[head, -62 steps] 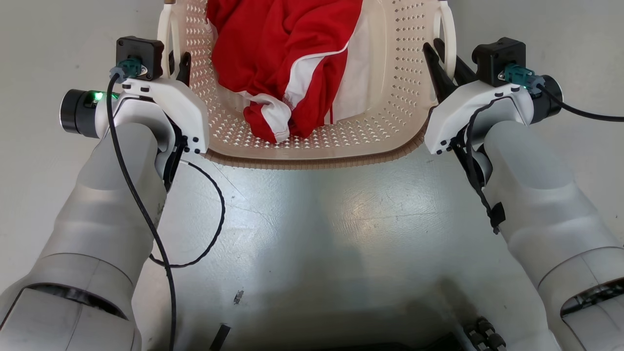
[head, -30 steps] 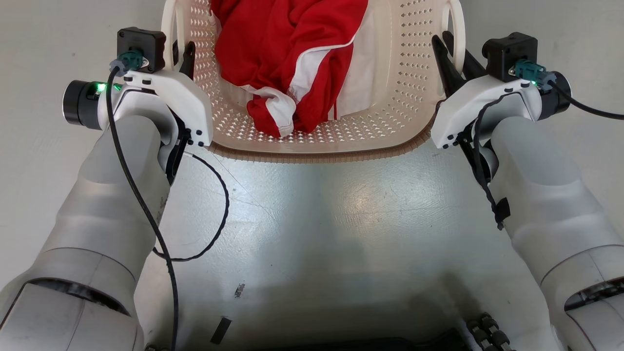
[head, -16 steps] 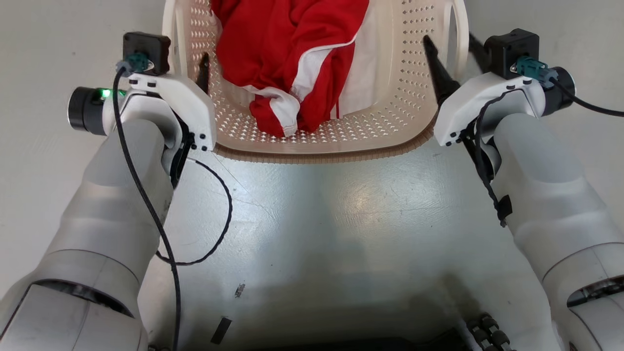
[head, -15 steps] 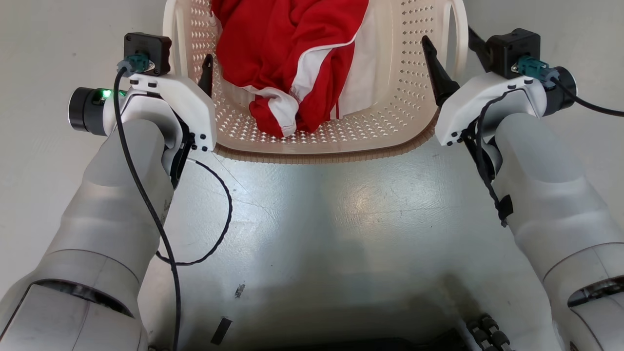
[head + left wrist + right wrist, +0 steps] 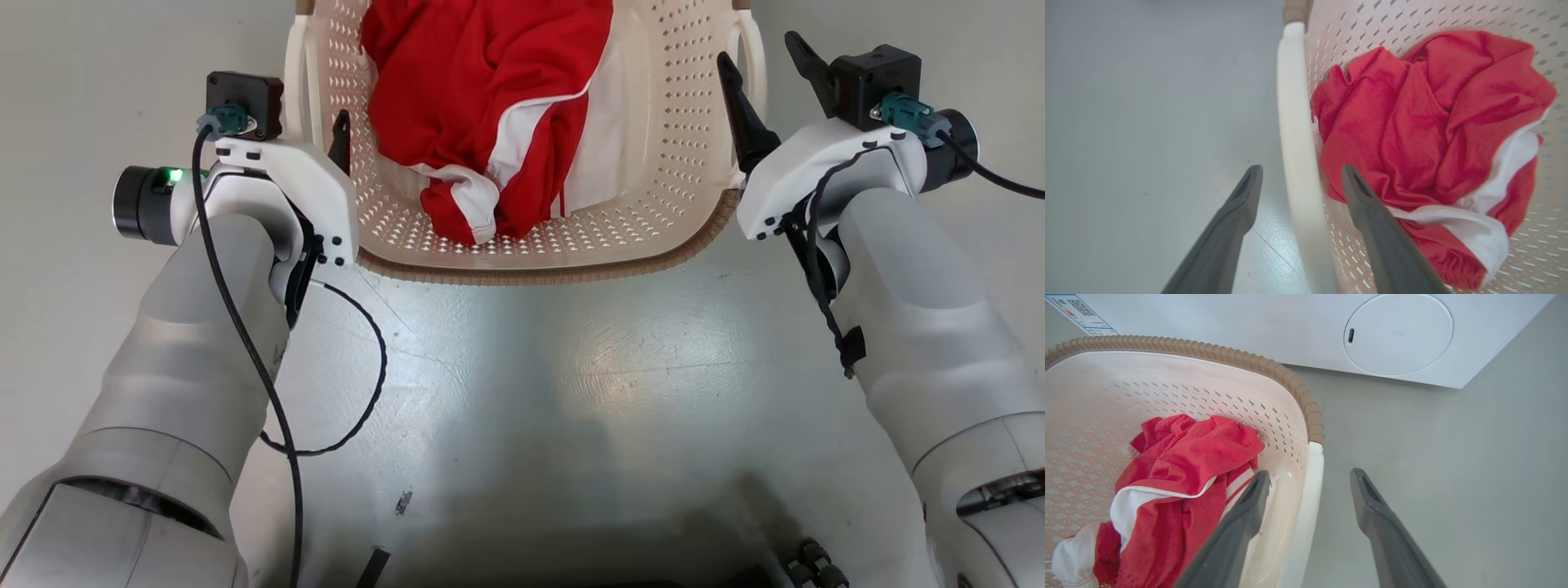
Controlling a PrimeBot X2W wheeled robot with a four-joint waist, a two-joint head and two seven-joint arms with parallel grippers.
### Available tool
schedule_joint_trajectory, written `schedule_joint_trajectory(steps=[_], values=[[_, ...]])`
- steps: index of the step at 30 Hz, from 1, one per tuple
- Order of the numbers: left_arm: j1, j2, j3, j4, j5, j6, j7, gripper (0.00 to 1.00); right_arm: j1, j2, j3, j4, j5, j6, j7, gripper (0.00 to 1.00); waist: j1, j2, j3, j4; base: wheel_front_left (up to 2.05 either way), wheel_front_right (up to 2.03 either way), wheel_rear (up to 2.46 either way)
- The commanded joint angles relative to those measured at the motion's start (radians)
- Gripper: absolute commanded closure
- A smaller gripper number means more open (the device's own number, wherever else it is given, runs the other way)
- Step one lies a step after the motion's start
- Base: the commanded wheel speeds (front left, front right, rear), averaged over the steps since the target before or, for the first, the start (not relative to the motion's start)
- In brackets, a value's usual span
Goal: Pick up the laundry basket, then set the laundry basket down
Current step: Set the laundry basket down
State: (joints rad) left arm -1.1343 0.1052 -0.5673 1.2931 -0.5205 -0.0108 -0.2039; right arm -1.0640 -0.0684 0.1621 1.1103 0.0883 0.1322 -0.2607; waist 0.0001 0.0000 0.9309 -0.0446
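On the floor [image 5: 571, 367], just this side of the far washer [image 5: 1249, 322]: the laundry basket [image 5: 531, 272], seemingly at the release step.
Straddled at its side handles [image 5: 1294, 122] by left gripper [image 5: 1301, 173] and right gripper [image 5: 758, 51], jaws spread wide, gripping nothing. Next: lift clear without snagging the loops. Inside, a red-and-white garment [image 5: 482, 90].

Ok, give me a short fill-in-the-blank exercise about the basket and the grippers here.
1. The laundry basket holds a crumpled ____ and white garment.
2. The left gripper and right gripper each have one finger inside the basket and one ____ it.
3. Both grippers stand ____, gripping nothing.
Missing words: red; outside; open.
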Motion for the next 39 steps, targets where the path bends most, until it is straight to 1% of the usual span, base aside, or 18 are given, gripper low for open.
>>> schedule_joint_trajectory(steps=[1, 7, 16, 27, 39], values=[[0.031, 0.038, 0.011, -0.005, -0.013, 0.016, -0.011, 0.0, 0.058, 0.018, 0.003, -0.026, -0.008, -0.002, -0.001, 0.0, -0.0001, 0.0, -0.015, -0.003, 0.0, 0.0, 0.0], [0.044, 0.039, 0.019, -0.005, -0.025, 0.025, -0.029, 0.0, 0.087, 0.018, -0.01, -0.056, -0.014, -0.002, -0.001, 0.0, -0.0001, 0.0, -0.055, -0.005, 0.0, 0.0, 0.0], [0.096, 0.036, 0.062, -0.037, -0.064, 0.029, -0.056, 0.0, 0.157, 0.018, -0.008, -0.126, -0.031, -0.002, -0.001, 0.0, -0.0001, 0.0, -0.167, -0.002, 0.0, 0.0, 0.0], [0.273, 0.049, 0.164, -0.222, -0.069, 0.034, -0.058, 0.0, 0.305, 0.018, -0.023, -0.282, -0.02, -0.002, -0.001, 0.0, -0.0001, 0.0, -0.369, 0.007, 0.0, 0.0, 0.0], [0.494, 0.053, 0.271, -0.417, 0.016, 0.044, -0.058, 0.0, 0.5, 0.018, -0.056, -0.411, -0.046, -0.002, -0.001, 0.0, -0.0001, 0.0, -0.596, 0.01, 0.0, 0.0, 0.0]])
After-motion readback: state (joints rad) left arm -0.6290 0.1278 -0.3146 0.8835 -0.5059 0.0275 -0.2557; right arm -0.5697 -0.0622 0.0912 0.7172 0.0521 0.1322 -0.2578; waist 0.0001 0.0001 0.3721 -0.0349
